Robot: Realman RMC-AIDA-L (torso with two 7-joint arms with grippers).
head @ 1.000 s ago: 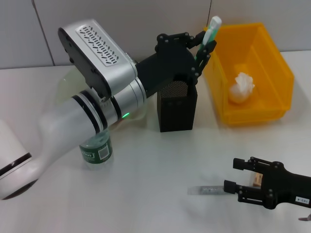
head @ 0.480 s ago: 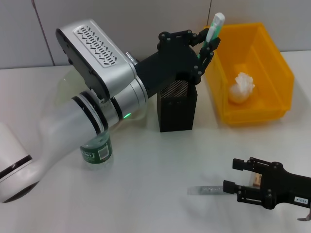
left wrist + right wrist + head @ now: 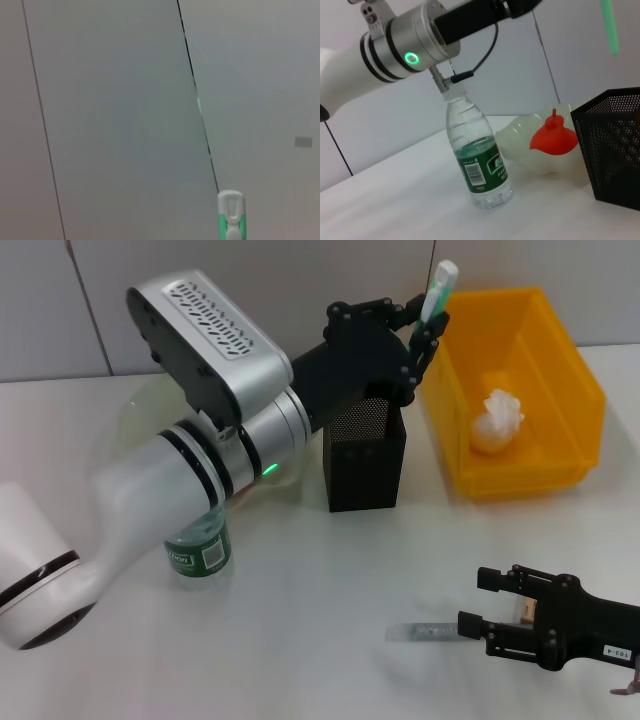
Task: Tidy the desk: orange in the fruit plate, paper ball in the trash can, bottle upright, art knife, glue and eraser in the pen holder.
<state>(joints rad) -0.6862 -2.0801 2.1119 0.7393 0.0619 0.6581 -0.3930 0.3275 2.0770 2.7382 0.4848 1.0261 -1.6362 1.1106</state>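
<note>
Holding the green-and-white art knife [image 3: 438,292] pinched upright between closed fingers, left gripper [image 3: 420,325] now high above and just behind the black mesh pen holder [image 3: 365,455], beside the near wall of the yellow trash can [image 3: 575,400]. Lifted a little since a second ago, the knife's white cap higher and its angle nearer vertical, the arm's silver housing shifted slightly too; probably lining up to lower the knife into the holder, not yet over the opening's centre by the look of the head view. Seen in the left wrist view only as the capped tip [image 3: 230,215] against the wall behind. Paper ball [image 3: 497,422] already in the trash can, water bottle [image 3: 198,545] standing upright by the left forearm, orange [image 3: 554,137] resting in the clear fruit plate [image 3: 520,142] left of the holder, so those three look done. Parked low at the near right, right gripper [image 3: 490,625], fingers spread apart and empty, unmoved over the last second, a clear, greyish tube lying flat on the desk [image 3: 330,580] just at its fingertips. Something small and tan behind the gripper, possibly the eraser, too hidden to be sure. Remaining by this reckoning: knife down into the holder, then glue and eraser.
</note>
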